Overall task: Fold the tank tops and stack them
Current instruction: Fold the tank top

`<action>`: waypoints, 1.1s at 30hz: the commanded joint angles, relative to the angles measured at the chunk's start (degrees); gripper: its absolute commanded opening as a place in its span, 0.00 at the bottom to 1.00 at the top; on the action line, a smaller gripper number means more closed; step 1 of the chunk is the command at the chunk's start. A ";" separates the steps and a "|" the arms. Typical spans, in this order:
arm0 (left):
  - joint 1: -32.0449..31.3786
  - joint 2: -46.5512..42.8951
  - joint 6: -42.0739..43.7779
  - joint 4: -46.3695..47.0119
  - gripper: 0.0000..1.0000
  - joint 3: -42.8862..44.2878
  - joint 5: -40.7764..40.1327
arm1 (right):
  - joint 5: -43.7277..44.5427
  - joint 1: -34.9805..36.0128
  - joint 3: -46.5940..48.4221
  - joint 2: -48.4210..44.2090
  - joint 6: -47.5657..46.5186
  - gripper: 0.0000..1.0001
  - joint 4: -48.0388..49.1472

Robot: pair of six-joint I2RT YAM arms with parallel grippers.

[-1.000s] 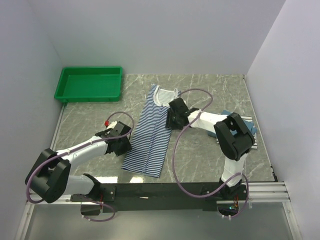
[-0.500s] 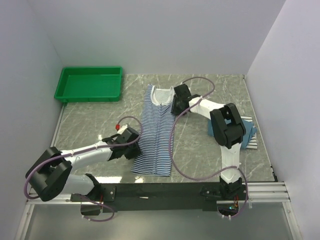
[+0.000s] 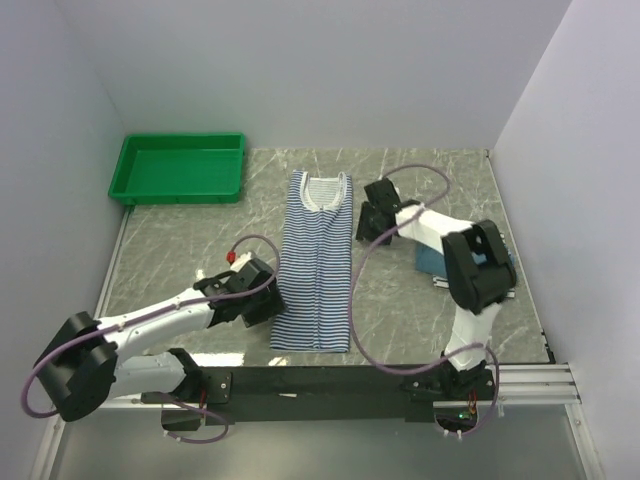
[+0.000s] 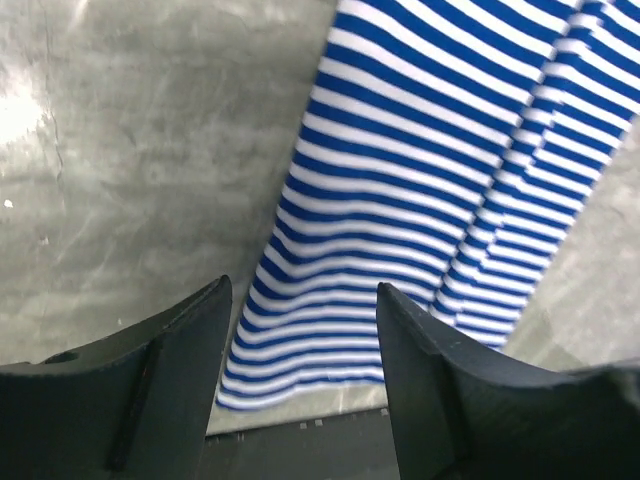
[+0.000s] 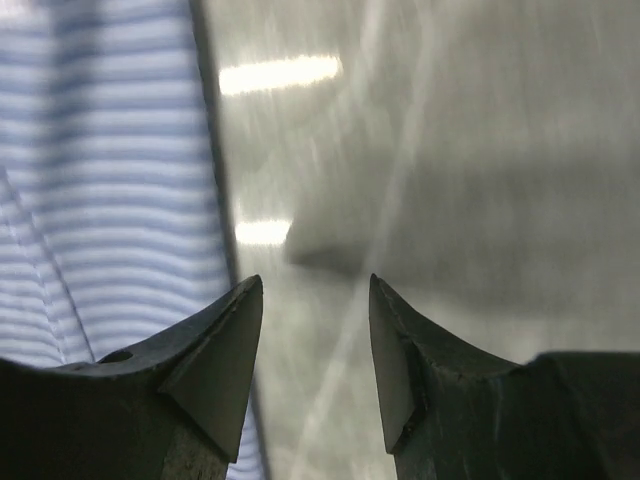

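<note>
**Blue-and-white top laid out long, both jaws off it**

Stripes first: the striped tank top point(image 3: 315, 260) lies flat in the middle of the counter point(image 3: 180, 240). It's folded into a long narrow strip, with the white-trimmed neck toward the back wall and the hem toward the arm bases.

Your left jaws sit at its near left edge, down by the hem. They're spread wide with nothing between them, and the wrist view looks past them onto the stripes and bare marble.

Your right jaws are on the other side, just off the far right edge near the neck. They're parted a bit less and also empty, with bare counter under them and the shirt's edge off to their left.

Over on the right, a plain teal-blue top point(image 3: 430, 258) lies mostly hidden under your right arm, well apart from the striped one. The green tray point(image 3: 180, 170) sits in the far left corner.
</note>
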 commanded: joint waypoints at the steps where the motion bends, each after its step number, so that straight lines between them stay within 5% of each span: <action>1: -0.41 -3.75 1.10 -3.18 0.65 -0.69 2.71 | -0.35 3.39 -12.25 -12.62 4.07 0.54 2.38; 9: -3.03 -5.52 -1.08 -2.21 0.62 -7.63 8.60 | -7.96 14.19 -39.50 -36.93 18.00 0.53 3.97; 14: -3.66 -5.61 -1.44 -3.26 0.62 -7.81 8.17 | -9.22 20.53 -43.77 -43.21 22.26 0.53 1.52; 33: -3.92 -1.74 -0.21 -3.27 0.43 -9.48 7.90 | -14.23 30.65 -53.09 -45.25 33.51 0.52 6.60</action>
